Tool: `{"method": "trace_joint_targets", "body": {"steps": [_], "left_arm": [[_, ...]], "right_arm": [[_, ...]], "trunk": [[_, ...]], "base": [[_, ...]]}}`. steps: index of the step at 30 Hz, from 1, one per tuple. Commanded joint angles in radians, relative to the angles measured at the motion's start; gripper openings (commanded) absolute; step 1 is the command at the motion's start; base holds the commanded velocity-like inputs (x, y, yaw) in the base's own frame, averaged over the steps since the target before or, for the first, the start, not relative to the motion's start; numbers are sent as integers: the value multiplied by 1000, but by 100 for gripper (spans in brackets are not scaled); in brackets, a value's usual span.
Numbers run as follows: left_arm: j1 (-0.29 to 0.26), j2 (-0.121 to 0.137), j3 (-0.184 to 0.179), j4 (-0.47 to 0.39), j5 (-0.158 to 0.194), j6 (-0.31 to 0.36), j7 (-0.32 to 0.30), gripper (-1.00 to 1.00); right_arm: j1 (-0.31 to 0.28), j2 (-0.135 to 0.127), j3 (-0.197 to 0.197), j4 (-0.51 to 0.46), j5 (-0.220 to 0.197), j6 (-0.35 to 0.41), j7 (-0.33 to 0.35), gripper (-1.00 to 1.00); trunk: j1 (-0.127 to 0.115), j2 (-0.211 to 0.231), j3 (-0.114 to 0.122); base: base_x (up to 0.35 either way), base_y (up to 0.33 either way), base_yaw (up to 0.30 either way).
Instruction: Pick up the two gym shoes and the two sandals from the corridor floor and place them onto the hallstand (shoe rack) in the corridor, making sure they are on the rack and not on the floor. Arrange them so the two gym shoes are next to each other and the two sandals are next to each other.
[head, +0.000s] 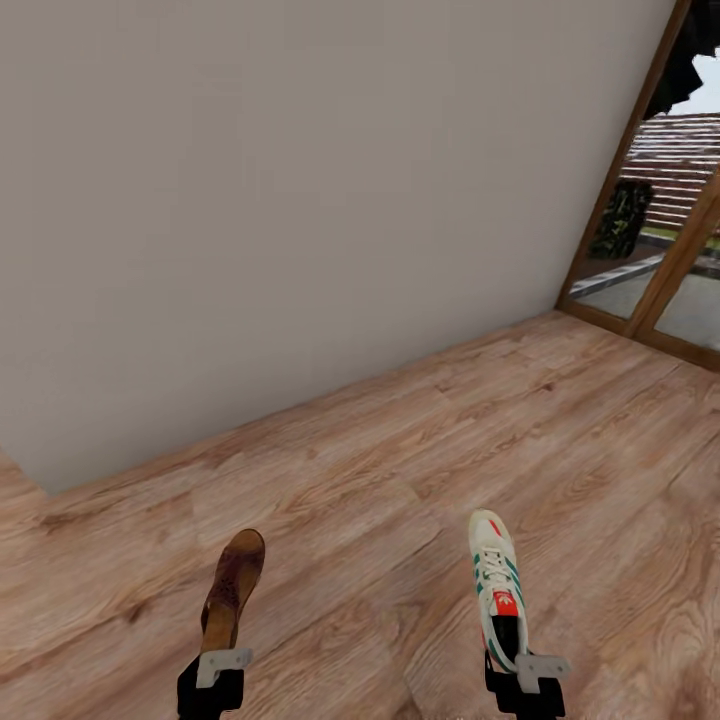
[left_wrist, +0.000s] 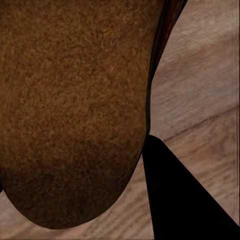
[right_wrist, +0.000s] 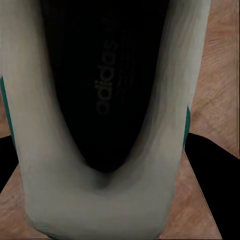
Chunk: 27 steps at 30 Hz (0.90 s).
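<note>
Carrying one shoe per arm, the robot faces a bare wall. The left end effector (head: 224, 662) is clamped on the heel of a brown sandal (head: 233, 588), the right end effector (head: 541, 668) on the heel of a gym shoe (head: 496, 585), both held toe-out above the corridor floor (head: 400, 450). Each heel-only hold looks thin; a sharp turn could lever a shoe loose and drop it onto the planks.

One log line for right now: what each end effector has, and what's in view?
left end effector: sandal | right end effector: gym shoe | ahead: corridor floor, wall
</note>
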<state>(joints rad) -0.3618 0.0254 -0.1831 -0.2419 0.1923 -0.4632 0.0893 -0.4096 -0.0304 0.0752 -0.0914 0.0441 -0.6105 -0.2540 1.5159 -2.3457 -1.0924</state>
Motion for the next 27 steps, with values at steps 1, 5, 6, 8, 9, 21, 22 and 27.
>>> {"method": "trace_joint_targets", "body": {"steps": [1, 5, 6, 8, 9, 21, 22, 27], "left_arm": [[0, 1, -9, 0, 3, -2, 7, -100], [0, 1, -9, 0, 3, -2, 7, -100], [0, 1, -9, 0, 3, -2, 7, -100], [0, 1, -9, 0, 3, -2, 7, -100], [0, 1, -9, 0, 3, -2, 7, -100], [0, 1, -9, 0, 3, -2, 6, -100], [0, 1, -9, 0, 3, -2, 6, -100], [0, 1, -9, 0, 3, -2, 6, -100]], "right_arm": [[-1, 0, 8, 1, 5, 0, -11, -100], [-1, 0, 8, 1, 5, 0, -11, -100], [-1, 0, 8, 1, 5, 0, -11, -100], [0, 0, 8, 1, 5, 0, -10, -100], [0, 0, 8, 1, 5, 0, -10, -100], [-1, -3, 8, 0, 5, 0, -8, -100], [-1, -3, 8, -1, 5, 0, -8, -100], [-1, -6, 6, -1, 4, 0, -8, -100]], "trunk": [[0, 0, -1], [0, 0, -1], [0, 0, -1], [0, 0, -1], [0, 0, -1], [0, 0, -1], [0, 0, -1], [0, 0, -1]], "base": [[0, 0, -300], [0, 0, -300], [0, 0, -300], [0, 0, -300], [0, 0, -300], [4, 0, -300], [90, 0, -300], [205, 0, -300]]}}
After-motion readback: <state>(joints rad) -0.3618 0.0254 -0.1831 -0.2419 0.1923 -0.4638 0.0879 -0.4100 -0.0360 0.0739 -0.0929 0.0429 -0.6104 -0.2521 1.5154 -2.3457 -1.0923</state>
